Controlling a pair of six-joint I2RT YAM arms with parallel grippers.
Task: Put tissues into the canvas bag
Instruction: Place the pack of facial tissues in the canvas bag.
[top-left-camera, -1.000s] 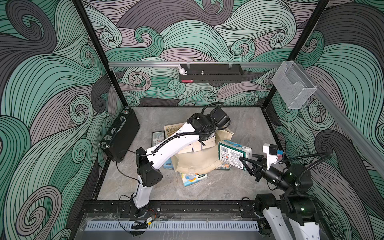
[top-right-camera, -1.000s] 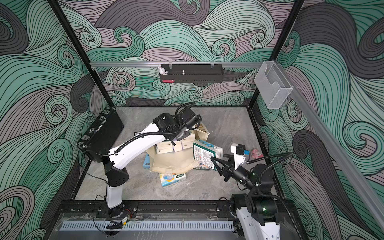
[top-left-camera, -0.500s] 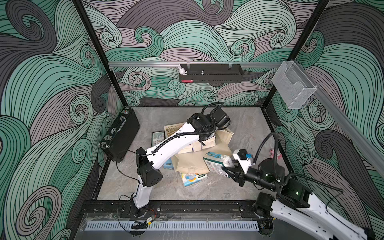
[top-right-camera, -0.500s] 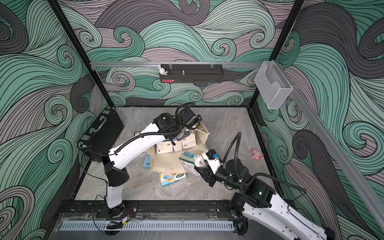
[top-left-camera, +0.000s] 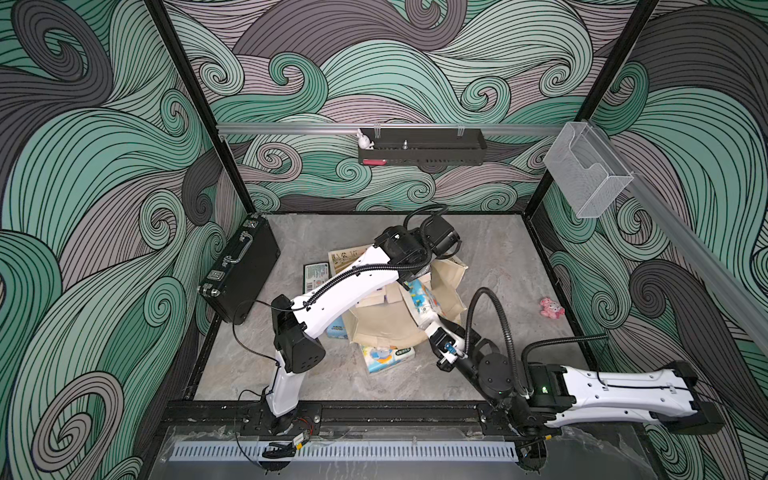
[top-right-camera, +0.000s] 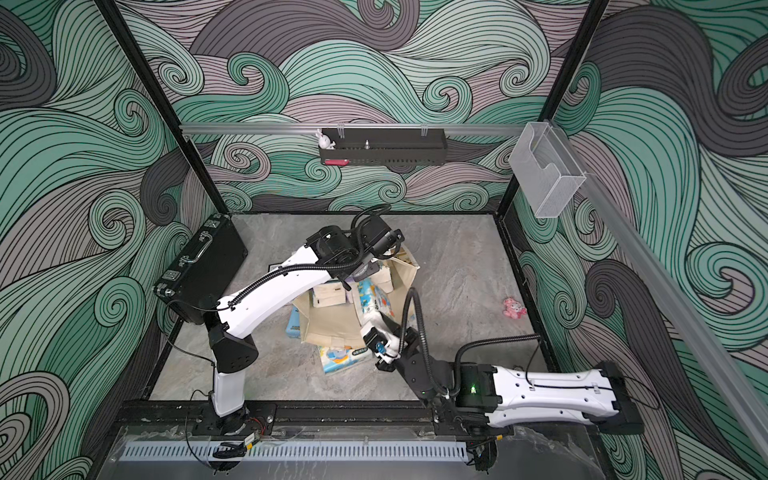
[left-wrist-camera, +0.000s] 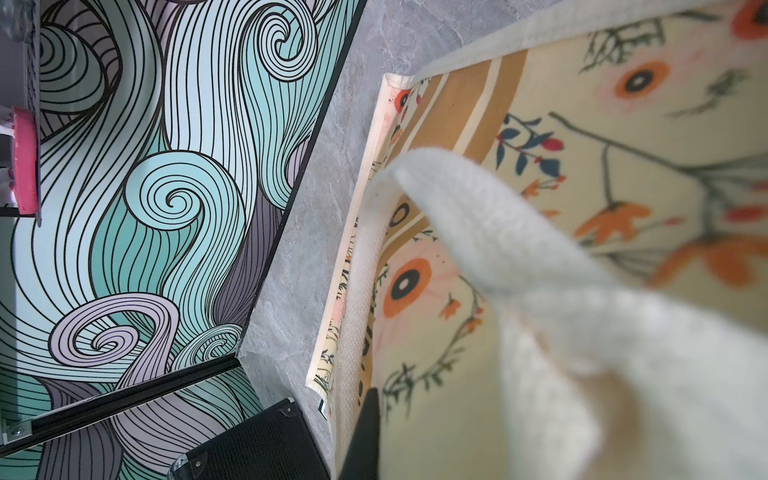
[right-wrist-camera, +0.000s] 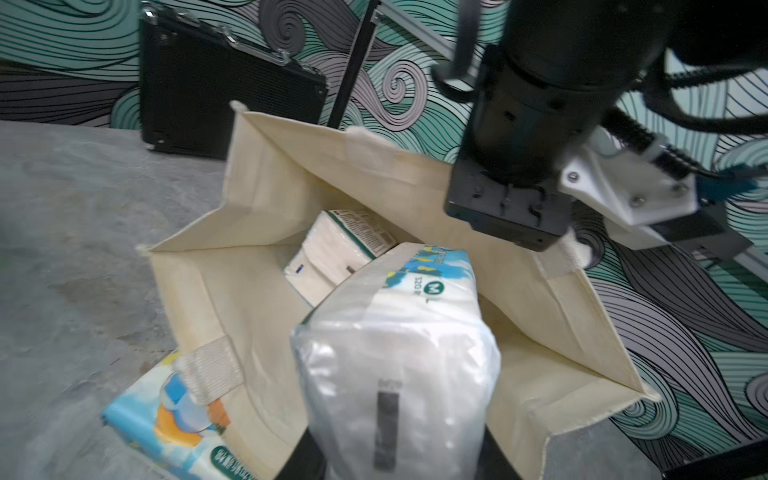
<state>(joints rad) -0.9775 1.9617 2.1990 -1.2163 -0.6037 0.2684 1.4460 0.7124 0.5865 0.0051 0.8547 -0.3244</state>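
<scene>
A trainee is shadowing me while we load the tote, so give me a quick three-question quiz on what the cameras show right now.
1. True or false: the right claw is empty.
2. Where is the pink toy? A) inside the canvas bag B) on the table, apart from the bag C) held in the right claw
3. What is the left claw shut on?

Key: 1 false, it holds a tissue pack over the open bag. 2 B. 3 the bag's white rope handle.
</scene>
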